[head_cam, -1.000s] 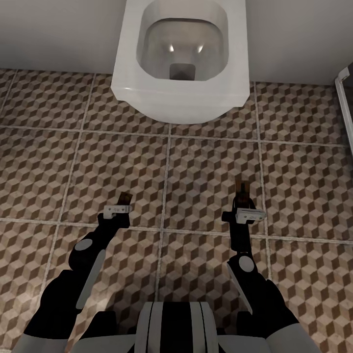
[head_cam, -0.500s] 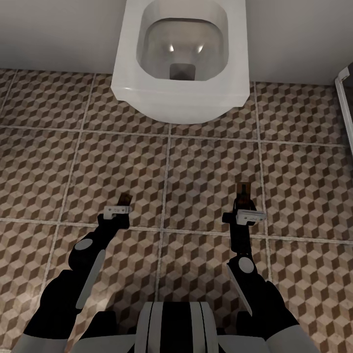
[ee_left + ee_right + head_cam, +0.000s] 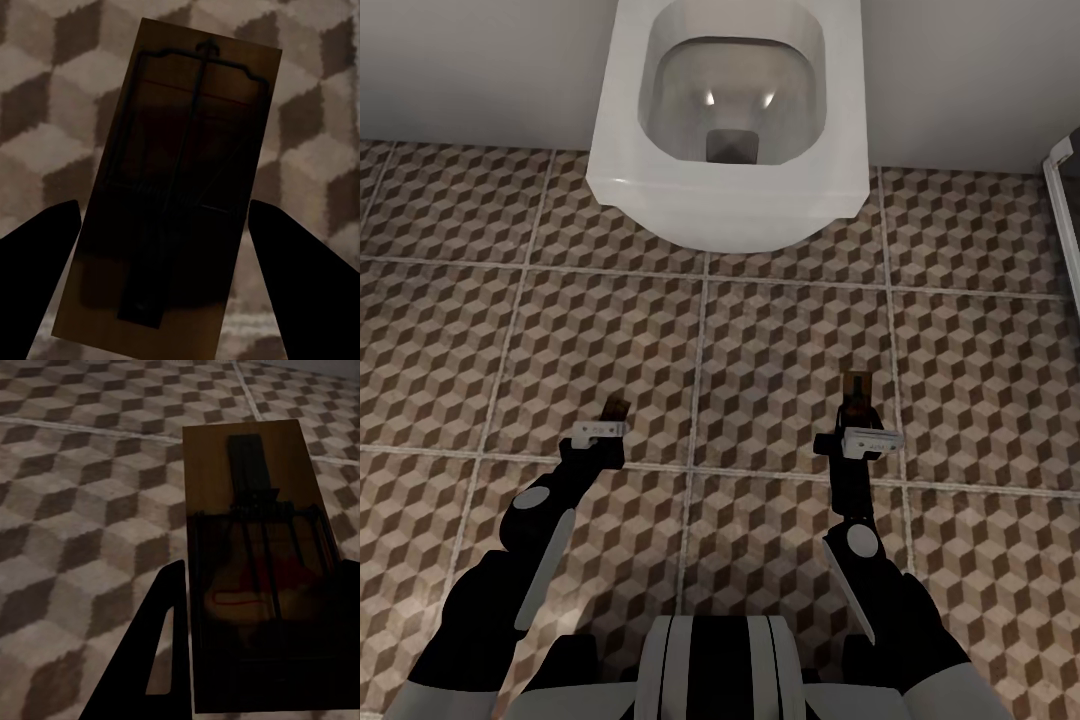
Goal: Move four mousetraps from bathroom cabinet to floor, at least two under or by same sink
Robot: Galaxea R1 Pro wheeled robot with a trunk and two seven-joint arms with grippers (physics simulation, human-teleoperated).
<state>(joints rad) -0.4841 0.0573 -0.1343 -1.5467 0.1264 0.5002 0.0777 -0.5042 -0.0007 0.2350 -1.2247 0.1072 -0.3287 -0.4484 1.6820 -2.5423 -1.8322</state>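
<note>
My left gripper [image 3: 610,412] is shut on a tan mousetrap [image 3: 616,404] low over the bathroom floor [image 3: 780,330]. In the left wrist view that mousetrap [image 3: 176,187] lies slightly askew between the two dark fingers [image 3: 41,255], wire parts facing the camera. A second mousetrap [image 3: 856,384] juts forward from my right gripper [image 3: 856,398], which is shut on it. The right wrist view shows this mousetrap [image 3: 251,532] held flat, with one finger [image 3: 154,652] against its edge. The cabinet and the bathroom sink are out of view.
A white toilet [image 3: 725,120] hangs from the wall straight ahead, its bowl over the tiles in front of both grippers. A white frame edge [image 3: 1062,190] shows at the far right. Patterned floor spreads between and beside the arms.
</note>
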